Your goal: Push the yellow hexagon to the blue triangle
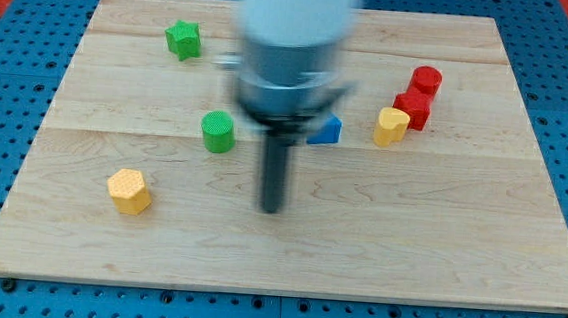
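The yellow hexagon [128, 190] lies on the wooden board at the view's lower left. The blue triangle [327, 131] sits near the middle, partly hidden behind the arm's body. My tip [272, 209] rests on the board between them, well to the right of the yellow hexagon and below-left of the blue triangle, touching neither. The rod is blurred by motion.
A green star [183, 40] lies at the top left and a green cylinder [218, 132] left of the rod. A yellow heart [391, 126] and two red blocks [413, 108] [427, 81] sit right of the blue triangle. The board [458, 251] ends in blue pegboard.
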You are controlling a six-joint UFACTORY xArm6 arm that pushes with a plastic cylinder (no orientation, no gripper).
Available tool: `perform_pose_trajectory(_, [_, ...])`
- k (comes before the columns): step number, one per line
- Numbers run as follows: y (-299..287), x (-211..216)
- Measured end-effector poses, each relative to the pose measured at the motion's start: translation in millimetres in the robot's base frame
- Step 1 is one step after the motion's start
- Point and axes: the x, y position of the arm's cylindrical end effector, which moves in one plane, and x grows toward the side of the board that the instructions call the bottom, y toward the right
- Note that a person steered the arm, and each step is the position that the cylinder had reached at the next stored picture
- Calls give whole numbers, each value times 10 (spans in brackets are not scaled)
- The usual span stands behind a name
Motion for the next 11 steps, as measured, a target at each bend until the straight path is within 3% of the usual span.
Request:
perform_pose_trajectory(2, [-727,587])
perform_pose_trajectory(3, [-1332,304])
perform_pose_trajectory(5, [-292,-23])
perform_pose_trajectory(7, [-1023,-98])
perform_pose_trajectory(10, [206,-902])
perform_pose_trajectory(11, [735,-952])
